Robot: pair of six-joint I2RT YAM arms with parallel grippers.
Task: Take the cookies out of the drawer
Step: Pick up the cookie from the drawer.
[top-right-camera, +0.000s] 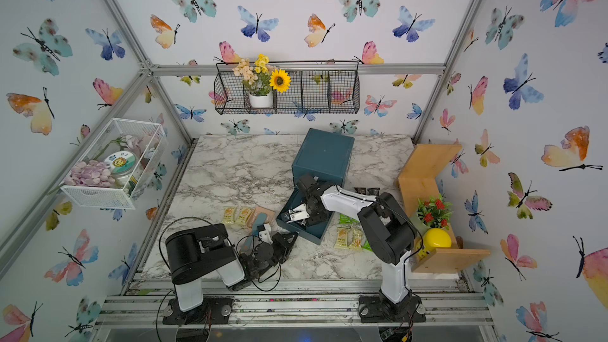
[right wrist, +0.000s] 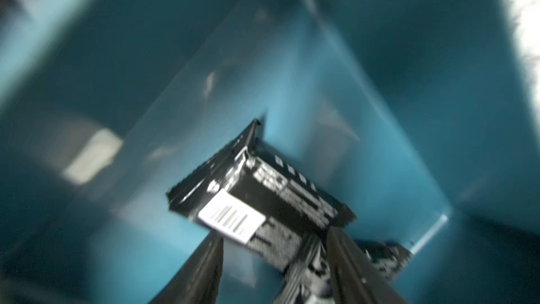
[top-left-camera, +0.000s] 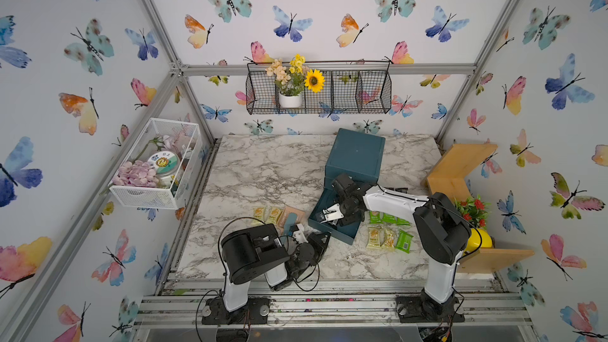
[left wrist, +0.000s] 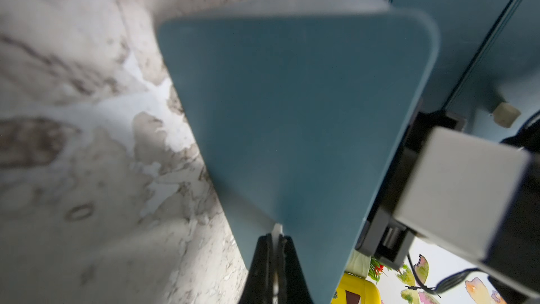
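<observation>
Reading the marble table (top-left-camera: pixel 263 172) in the top views as a clock face with twelve at the far wall, the teal cabinet (top-left-camera: pixel 357 152) stands at about one o'clock of centre. Its drawer (top-left-camera: pixel 332 233) is pulled out toward seven o'clock, open in both top views. My right arm (top-left-camera: pixel 394 200) reaches in from four o'clock, and my right gripper (top-left-camera: pixel 321 217) is down inside the drawer. Its wrist view shows my fingers (right wrist: pixel 210 264) apart, straddling the near end of a black cookie packet (right wrist: pixel 263 194) that is inside the drawer, barcode side up. I cannot tell whether either pad touches it. My left gripper (top-left-camera: pixel 324 237) sits at the drawer's seven o'clock side with its jaws pressed together. In its wrist view they meet right at the drawer's front panel (left wrist: pixel 292 112), with a thin white sliver between them that I cannot identify. A peach dustpan (top-left-camera: pixel 291 213) lies at nine o'clock of the drawer. The other cookies are out on the table: two pale yellow packets (top-left-camera: pixel 266 215) at nine o'clock of the dustpan, a green row (top-left-camera: pixel 388 218) at three o'clock of the drawer, a yellow-and-green cluster (top-left-camera: pixel 390 240) at four o'clock, and two black packets (top-right-camera: pixel 365 190) at two o'clock, beyond my forearm.
</observation>
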